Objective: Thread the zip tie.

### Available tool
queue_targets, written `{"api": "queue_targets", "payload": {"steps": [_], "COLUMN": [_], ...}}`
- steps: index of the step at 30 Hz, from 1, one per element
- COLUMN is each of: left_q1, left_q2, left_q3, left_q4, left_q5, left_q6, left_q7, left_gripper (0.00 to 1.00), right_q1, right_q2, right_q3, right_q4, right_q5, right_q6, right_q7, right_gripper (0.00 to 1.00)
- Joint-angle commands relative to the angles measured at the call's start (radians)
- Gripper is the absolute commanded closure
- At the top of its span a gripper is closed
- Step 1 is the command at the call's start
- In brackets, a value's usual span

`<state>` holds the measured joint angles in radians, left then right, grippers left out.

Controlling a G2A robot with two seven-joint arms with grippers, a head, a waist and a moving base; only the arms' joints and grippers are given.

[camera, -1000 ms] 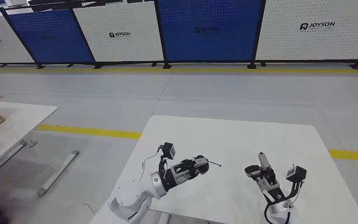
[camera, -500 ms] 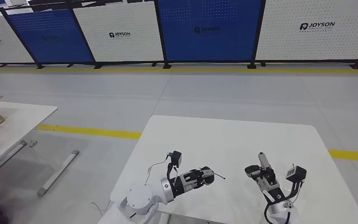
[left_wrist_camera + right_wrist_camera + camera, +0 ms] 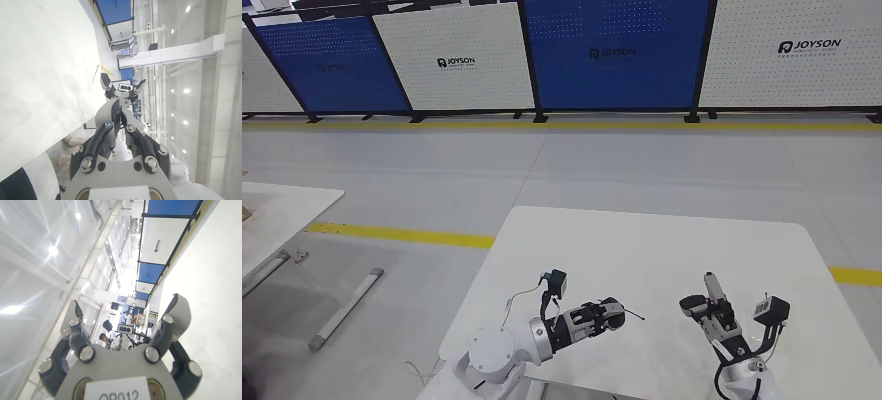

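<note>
left gripper (image 3: pixel 614 311) is pressed together on the zip tie (image 3: pixel 630 314), by the near edge of the tabletop (image 3: pixel 662 235), toward its left corner. tie is pinched at one end; the free end, tipped by what looks like the head, is pointed across at the right gripper (image 3: pixel 700 294). exact grip point can't be made out in the left wrist view. right gripper is spread wide with nothing in it, by the near edge further right, apart from the tie. threading judged not started

risks:
- strap is thin and held at one end only, so sag or twist of the free end is to be expected and head/tail alignment can be lost
- if the pinch is shallow, tie could be pulled out when the second gripper is closed on it
</note>
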<state>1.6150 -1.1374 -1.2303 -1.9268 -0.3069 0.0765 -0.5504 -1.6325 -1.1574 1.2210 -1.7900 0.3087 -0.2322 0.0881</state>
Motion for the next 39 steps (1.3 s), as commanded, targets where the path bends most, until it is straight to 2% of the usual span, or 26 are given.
{"api": "queue_targets", "payload": {"steps": [1, 4, 8, 11, 14, 24, 26, 29, 31, 33, 39], "left_q1": [0.0, 0.0, 0.004, 0.013, 0.01, 0.01, 0.005, -0.006, -0.013, -0.021, -0.023], "left_q2": [0.0, 0.0, 0.0, 0.002, 0.003, 0.003, 0.0, -0.005, -0.008, -0.01, -0.01], "left_q3": [0.0, 0.0, 0.007, 0.005, 0.011, 0.012, 0.023, 0.038, 0.057, 0.076, 0.078], "left_q4": [0.0, 0.0, -0.043, -0.053, -0.04, -0.039, -0.03, -0.014, 0.0, 0.014, 0.016], "left_q5": [0.0, 0.0, -0.01, -0.018, -0.012, -0.015, -0.067, -0.139, -0.139, -0.149, -0.153], "left_q6": [0.0, 0.0, -0.037, -0.058, -0.05, -0.05, -0.066, -0.113, -0.134, -0.134, -0.135], "left_q7": [0.0, 0.0, 0.004, 0.003, 0.003, 0.005, 0.007, -0.005, 0.003, 0.0, -0.001], "left_gripper": [1.0, 1.0, 1.0, 1.0, 1.0, 1.0, 1.0, 1.0, 1.0, 1.0, 1.0], "right_q1": [0.0, 0.0, 0.0, 0.0, 0.0, 0.0, 0.0, 0.0, 0.0, 0.0, 0.0], "right_q2": [0.0, 0.0, 0.0, 0.0, 0.0, 0.0, 0.0, 0.0, 0.0, 0.0, 0.0], "right_q3": [0.0, 0.0, 0.0, 0.0, 0.0, 0.0, 0.0, 0.0, 0.0, 0.0, 0.0], "right_q4": [0.0, 0.0, 0.0, 0.0, 0.0, 0.0, 0.0, 0.0, 0.0, 0.0, 0.0], "right_q5": [0.0, 0.0, 0.0, 0.0, 0.0, 0.0, 0.0, 0.0, 0.0, 0.0, 0.0], "right_q6": [0.0, 0.0, 0.0, 0.0, 0.0, 0.0, 0.0, 0.0, 0.0, 0.0, 0.0], "right_q7": [0.0, 0.0, 0.0, 0.0, 0.0, 0.0, 0.0, 0.0, 0.0, 0.0, 0.0], "right_gripper": [0.0, 0.0, 0.0, 0.0, 0.0, 0.0, 0.0, 0.0, 0.0, 0.0, 0.0]}}
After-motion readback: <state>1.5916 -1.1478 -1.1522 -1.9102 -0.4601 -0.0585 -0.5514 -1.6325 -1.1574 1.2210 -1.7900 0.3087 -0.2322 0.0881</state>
